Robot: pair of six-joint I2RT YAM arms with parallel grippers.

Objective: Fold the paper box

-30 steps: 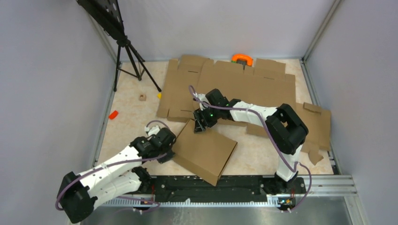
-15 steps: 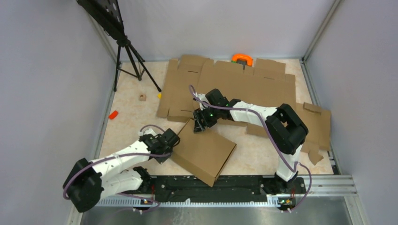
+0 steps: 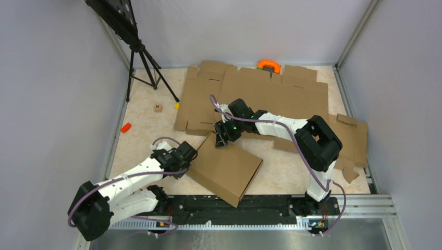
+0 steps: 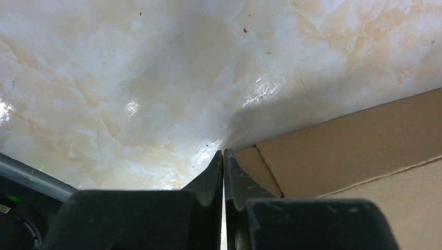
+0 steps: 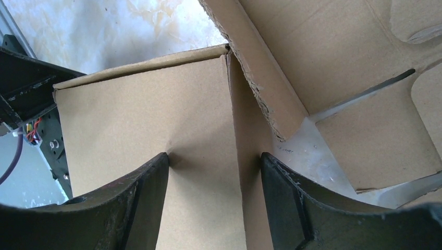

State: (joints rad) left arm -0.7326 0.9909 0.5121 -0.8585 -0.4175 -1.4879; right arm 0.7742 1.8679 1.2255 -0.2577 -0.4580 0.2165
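Setting: Pale marbled counter (image 3: 140, 138) ran between grey walls, with a black rail along its near edge.
Task piece: one plain brown paper box (image 3: 226, 169), partly folded and shallow, lay at the near middle of the counter between the two arms, turned at an angle to the rail.
Left fingers: the black left fingers (image 4: 211, 177) were pressed together tip to tip, holding nothing. Their tips sat low over the counter, just beside the box's left corner.
Right fingers: the black right fingers (image 5: 140, 192) were spread apart and grasped nothing. One tip rested on the box's broad panel and the other on the narrow strip past the crease, at the box's far corner.
Blanks: flat brown cardboard blanks (image 3: 260, 96) covered the far half of the counter, overlapping one another, so their number could not be told. One further notched brown sheet (image 3: 352, 138) lay at the right edge.
Small items: one orange clamp-like piece (image 3: 268, 65) lay at the far wall. One wooden cube (image 3: 158, 108), one yellow bit (image 3: 176, 105) and one red-orange bit (image 3: 125, 127) lay on the left.
Stand: one black tripod (image 3: 146, 65) stood in the far left corner.
Change: since a second before, the left arm's rear joints had shifted while its wrist stayed at the box's left edge. The right arm kept its place, and the box's near-left side had shifted slightly to the left.
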